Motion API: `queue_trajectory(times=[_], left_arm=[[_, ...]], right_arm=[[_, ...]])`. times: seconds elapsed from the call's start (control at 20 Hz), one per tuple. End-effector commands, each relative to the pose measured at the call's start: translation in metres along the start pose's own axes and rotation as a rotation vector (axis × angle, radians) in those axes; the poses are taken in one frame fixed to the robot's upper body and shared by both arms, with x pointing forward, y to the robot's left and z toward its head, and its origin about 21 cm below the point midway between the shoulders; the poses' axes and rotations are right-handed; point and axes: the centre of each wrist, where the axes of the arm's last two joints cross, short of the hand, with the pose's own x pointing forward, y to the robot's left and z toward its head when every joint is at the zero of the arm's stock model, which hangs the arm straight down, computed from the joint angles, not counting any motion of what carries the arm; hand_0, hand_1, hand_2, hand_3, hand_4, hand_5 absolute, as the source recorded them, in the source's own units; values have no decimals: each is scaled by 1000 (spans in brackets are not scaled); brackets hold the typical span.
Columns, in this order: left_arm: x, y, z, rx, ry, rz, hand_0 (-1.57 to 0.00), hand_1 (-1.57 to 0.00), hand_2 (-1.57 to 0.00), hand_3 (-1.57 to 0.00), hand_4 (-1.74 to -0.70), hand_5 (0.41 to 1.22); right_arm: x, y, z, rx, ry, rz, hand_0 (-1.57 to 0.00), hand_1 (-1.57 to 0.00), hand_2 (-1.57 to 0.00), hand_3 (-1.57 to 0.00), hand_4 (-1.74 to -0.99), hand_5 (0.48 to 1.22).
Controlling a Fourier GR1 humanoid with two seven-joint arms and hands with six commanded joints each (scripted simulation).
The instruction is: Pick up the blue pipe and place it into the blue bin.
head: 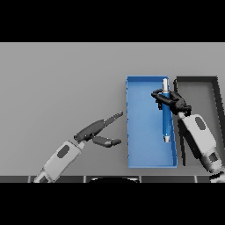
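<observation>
The blue pipe (166,118), blue with white ends, stretches lengthwise along the right side of the blue bin (145,127), inside its walls. My right hand (171,100) is over the pipe's upper part, fingers curled round it. Whether the pipe rests on the bin floor or hangs just above it, I cannot tell. My left hand (99,129) is open left of the bin, fingers straight and pointing toward it, thumb spread below.
A dark grey bin (215,94) stands right next to the blue bin on its right; my right forearm crosses its near part. The grey table stretches wide to the left and behind.
</observation>
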Motion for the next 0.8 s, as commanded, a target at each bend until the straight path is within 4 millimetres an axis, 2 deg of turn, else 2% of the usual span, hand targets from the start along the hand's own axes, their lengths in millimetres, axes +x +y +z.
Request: queue_trajectory(times=[0.0,0.1,0.2,0.3,0.5,0.6,0.75], left_arm=[[0,-1,-1,0,4,0,1,1,1,1,-829,476],[4,-2,-4,0,3,1,1,1,1,1,-828,476],[0,-4,-1,5,6,3,1,1,1,1,-827,477],[1,-2,-1,10,-3,6,1,1,1,1,-829,477],[1,-5,0,9,-5,1,1,1,1,1,-831,471],[-1,-3,1,12,-1,2,1,1,1,1,-830,471],[1,-2,-1,6,5,6,1,1,1,1,-828,472]], right_arm=[[0,0,-1,10,34,-19,-937,-884,-853,-516,-1404,1159],[4,5,-4,25,79,-16,-599,-566,-545,-330,-1302,1182],[7,11,2,71,52,101,-383,-362,-349,-211,-1234,1091],[8,14,7,69,18,238,-246,-231,-223,-135,-1204,1002],[8,17,9,70,74,325,-123,-94,-91,-55,-1189,880],[11,15,8,56,63,318,-79,-60,-58,-35,-1196,838],[5,16,6,37,66,322,-40,-30,-29,-17,-1182,795]])
